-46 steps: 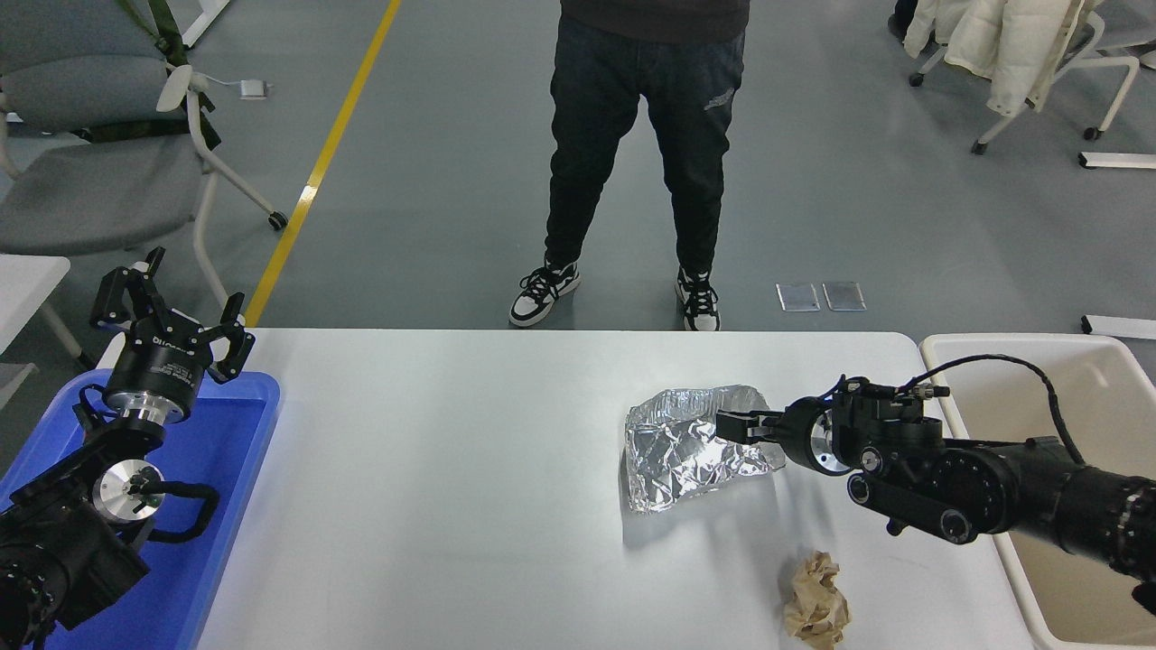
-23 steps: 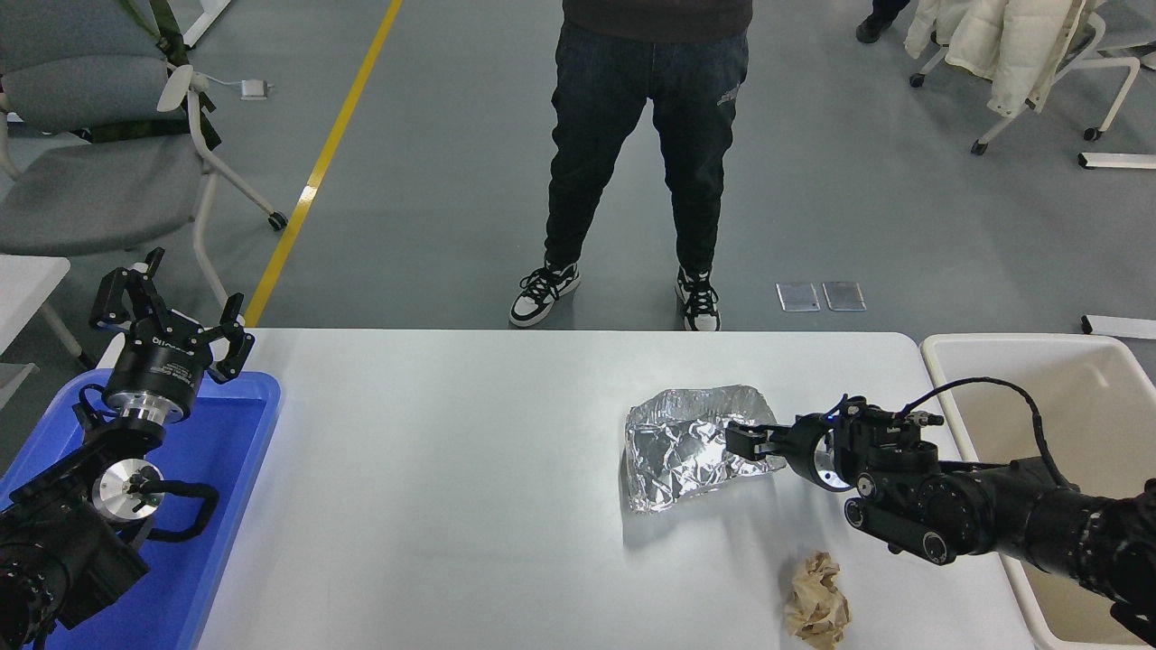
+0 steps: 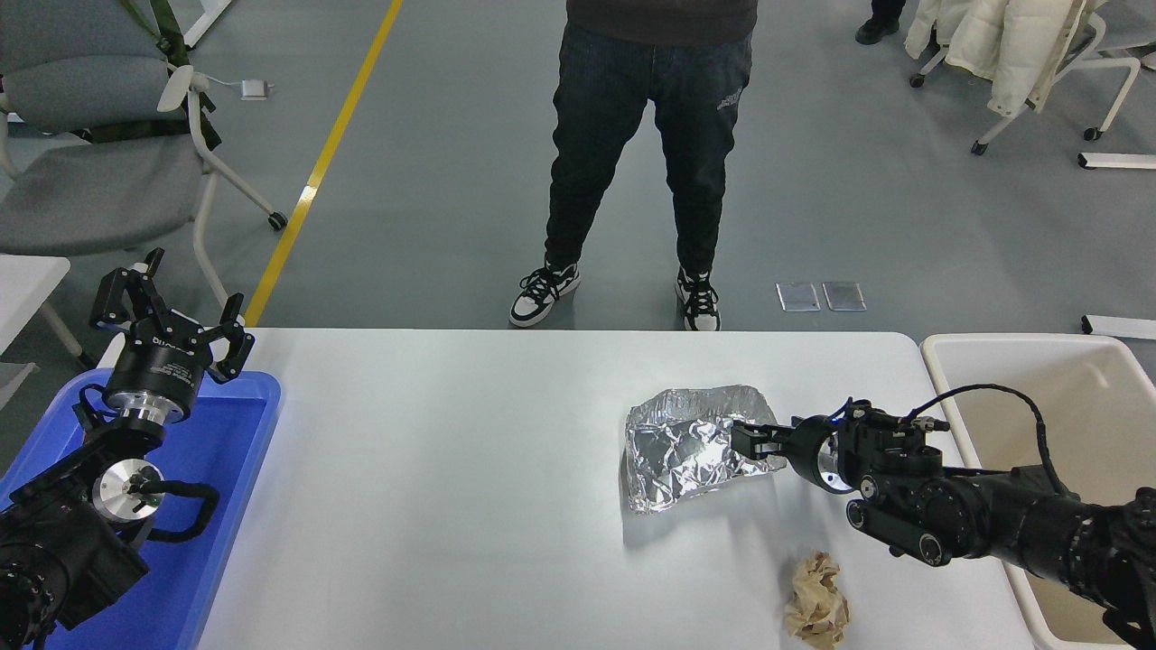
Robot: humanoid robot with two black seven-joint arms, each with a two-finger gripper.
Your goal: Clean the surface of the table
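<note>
The table surface (image 3: 452,487) is a wide white top with rounded corners. A crumpled sheet of silver foil (image 3: 686,447) lies on its right half. My right gripper (image 3: 751,441) reaches in from the right and sits low at the foil's right edge, overlapping it; whether it holds the foil does not show. A crumpled brown paper ball (image 3: 815,600) lies near the front edge, below that arm. My left gripper (image 3: 172,311) is parked open at the lower left, above the blue tray (image 3: 230,487).
A beige tub (image 3: 1102,379) stands off the table's right end, partly behind my right arm. A person in dark jeans (image 3: 650,135) stands at the far side. Grey chairs stand on the floor at the upper left.
My right gripper has shifted slightly right and down along the foil's right edge. The foil, the paper ball and the left arm have stayed put.
</note>
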